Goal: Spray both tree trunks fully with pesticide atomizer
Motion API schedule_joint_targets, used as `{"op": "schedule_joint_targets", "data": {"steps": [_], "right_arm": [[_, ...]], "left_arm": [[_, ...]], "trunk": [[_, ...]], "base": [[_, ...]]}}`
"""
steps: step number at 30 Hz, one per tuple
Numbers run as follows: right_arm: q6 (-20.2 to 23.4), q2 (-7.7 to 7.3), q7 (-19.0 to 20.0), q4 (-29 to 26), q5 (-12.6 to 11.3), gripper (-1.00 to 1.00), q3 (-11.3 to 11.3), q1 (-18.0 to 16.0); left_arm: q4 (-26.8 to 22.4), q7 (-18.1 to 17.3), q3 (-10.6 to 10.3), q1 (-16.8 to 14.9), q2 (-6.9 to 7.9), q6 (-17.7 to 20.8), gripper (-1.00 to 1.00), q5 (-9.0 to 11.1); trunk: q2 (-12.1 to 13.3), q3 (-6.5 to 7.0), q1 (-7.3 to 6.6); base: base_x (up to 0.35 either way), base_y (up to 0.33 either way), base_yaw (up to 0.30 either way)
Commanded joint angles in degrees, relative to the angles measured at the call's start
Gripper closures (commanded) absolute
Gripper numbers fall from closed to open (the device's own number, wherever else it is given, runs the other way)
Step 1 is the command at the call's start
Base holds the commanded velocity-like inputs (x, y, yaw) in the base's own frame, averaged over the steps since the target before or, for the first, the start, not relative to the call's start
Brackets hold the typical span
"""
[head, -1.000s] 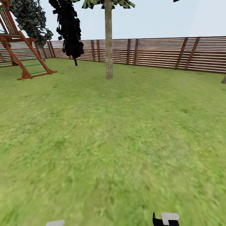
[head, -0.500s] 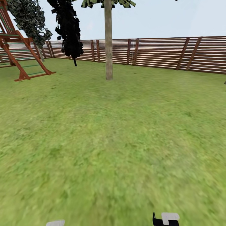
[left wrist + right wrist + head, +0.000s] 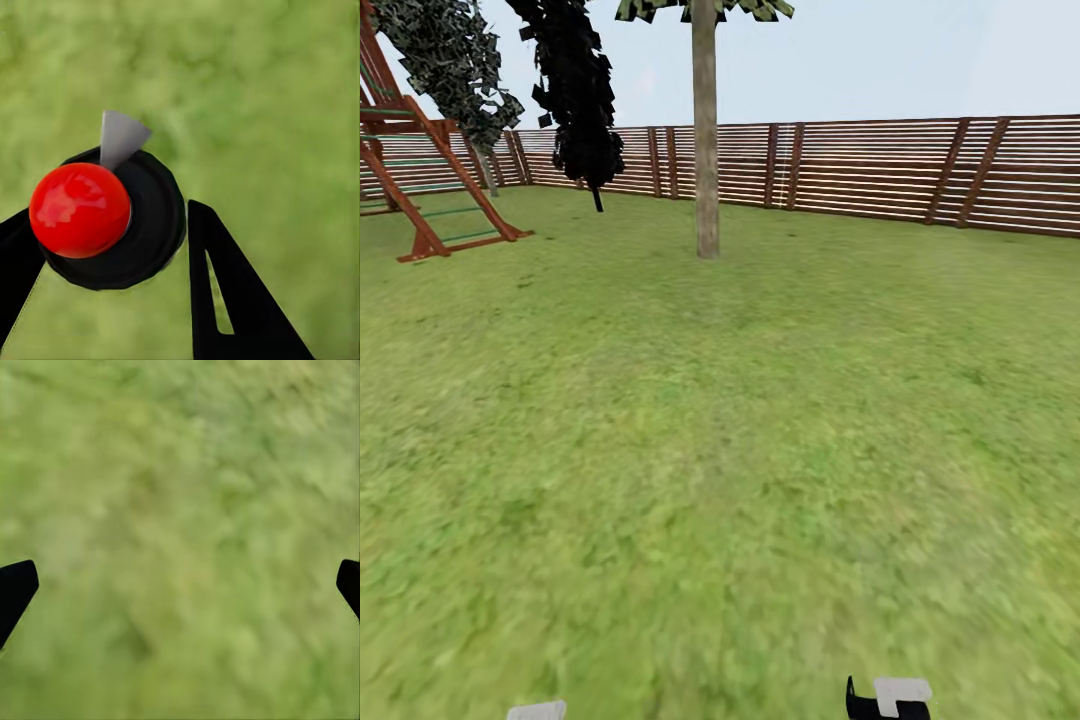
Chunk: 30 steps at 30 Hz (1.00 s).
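Observation:
My left gripper (image 3: 109, 232) is shut on the pesticide atomizer (image 3: 112, 217), a round black body with a glossy red ball and a grey nozzle tip, held over grass. One black finger (image 3: 225, 292) presses its side. The right gripper (image 3: 180, 585) is open above bare lawn, with only its two fingertips (image 3: 15, 589) at the picture's edges. In the head view, a tree with a straight grey-brown trunk (image 3: 706, 150) stands ahead in the garden, a good stretch of grass away. Small parts of both arms (image 3: 900, 695) peek in at the bottom edge.
A brown slatted fence (image 3: 880, 170) closes the far side of the lawn (image 3: 720, 450). A red wooden play frame (image 3: 420, 190) stands at the far left, beside a narrow black tree (image 3: 575, 90) and a dark leafy tree (image 3: 450, 60).
The whole head view has shifted slightly: the trunk sits a little lower and nearer, the play frame has slid left. That is camera motion. Both grippers hold as before.

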Motion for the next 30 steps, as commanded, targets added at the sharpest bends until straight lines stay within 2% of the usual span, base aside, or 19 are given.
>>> {"op": "schedule_joint_targets", "data": {"steps": [1, 30], "right_arm": [[0.0, 0.02, -0.5, 0.1, 0.6, -1.0, 0.0, 0.0], [0.0, 0.01, -0.5, 0.1, 0.7, -1.0, 0.0, 0.0]], "left_arm": [[0.0, 0.0, -0.3, 0.0, 0.0, -0.2, 1.0, 0.6], [0.0, 0.0, -0.3, 0.0, 0.0, -0.2, 1.0, 0.6]], "trunk": [[0.0, -0.05, 0.03], [0.0, -0.05, 0.03]], "base": [[0.338, 0.0, 0.0], [0.338, 0.0, 0.0]]}}
